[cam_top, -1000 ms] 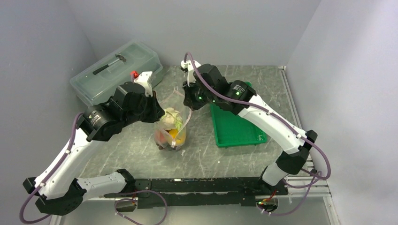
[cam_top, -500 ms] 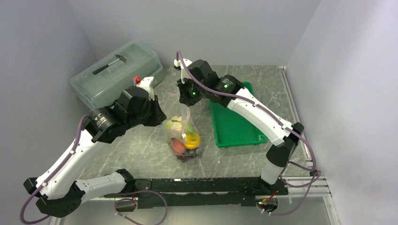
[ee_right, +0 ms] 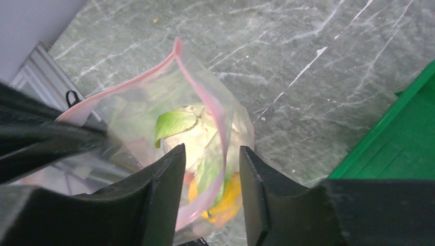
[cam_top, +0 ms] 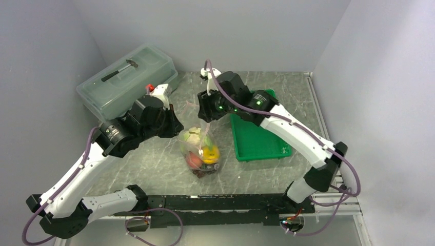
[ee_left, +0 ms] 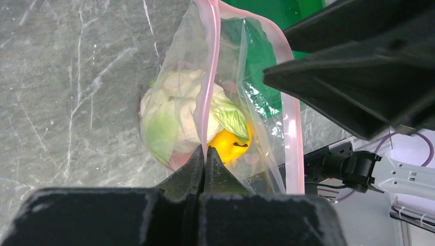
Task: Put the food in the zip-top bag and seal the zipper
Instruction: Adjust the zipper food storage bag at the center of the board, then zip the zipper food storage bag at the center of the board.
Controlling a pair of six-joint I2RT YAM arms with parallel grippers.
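The clear zip-top bag (cam_top: 199, 149) hangs upright between my arms, its bottom on or near the table. Inside it I see the white cauliflower (ee_left: 174, 102) with green leaves, an orange-yellow piece (ee_left: 228, 144), a red piece (cam_top: 193, 160) and something dark at the bottom (cam_top: 206, 169). My left gripper (ee_left: 205, 152) is shut on the pink zipper strip (ee_left: 210, 77) at one side of the mouth. My right gripper (ee_right: 211, 154) is open, with a finger on each side of the zipper (ee_right: 202, 92) and a gap on both sides. The mouth gapes open.
A green tray (cam_top: 256, 136) lies right of the bag, under the right arm. A large translucent lidded box (cam_top: 125, 77) with a hammer (cam_top: 120, 69) on its lid stands at the back left. Grey walls close in the left, back and right sides.
The bag has moved to the right and nearer with the left gripper. The right arm swung left and up, then came back right. The bag has barely moved in the last half second.
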